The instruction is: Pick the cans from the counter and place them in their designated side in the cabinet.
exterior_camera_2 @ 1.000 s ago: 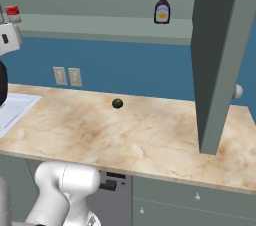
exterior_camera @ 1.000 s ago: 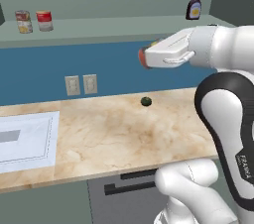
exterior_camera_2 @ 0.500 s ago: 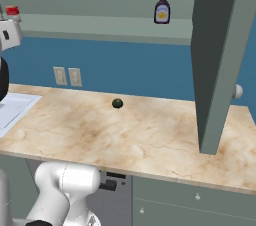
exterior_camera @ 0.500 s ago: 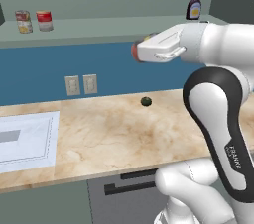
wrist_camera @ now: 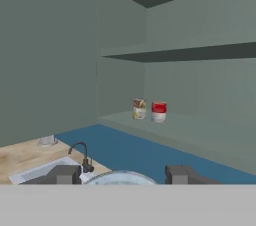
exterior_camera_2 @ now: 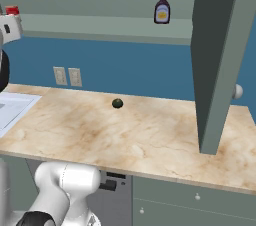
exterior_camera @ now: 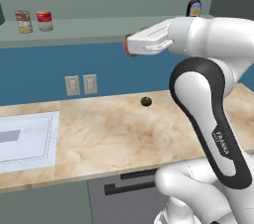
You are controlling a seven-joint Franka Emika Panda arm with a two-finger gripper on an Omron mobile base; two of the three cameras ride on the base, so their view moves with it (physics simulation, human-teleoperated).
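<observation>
Left base view, far-left ledge: yellow-and-red can and red-and-white can stand upright, just beside each other, on the cabinet ledge; this marks the can side.
Counter left: white sink is set into the counter; 2 wall outlets sit above it.
Counter middle: dark green lump sits alone near the wall.
Gripper: the gripper is narrowed on a short can, of which a red sliver shows at the tip; in the hand view its silver rim sits between the finger tips.
Change: over the last second the gripper has travelled left and slightly up, along the front of the ledge.
Meaning: 1 task can appears placed already; the second is being carried, well apart from the 2 cans on the ledge, so I judge more leftward travel is needed before release.
Ledge right: sauce bottle marks the other side.
Writing: "FRANKA" reads on the arm; the can labels and the bottle label are too small to read.
</observation>
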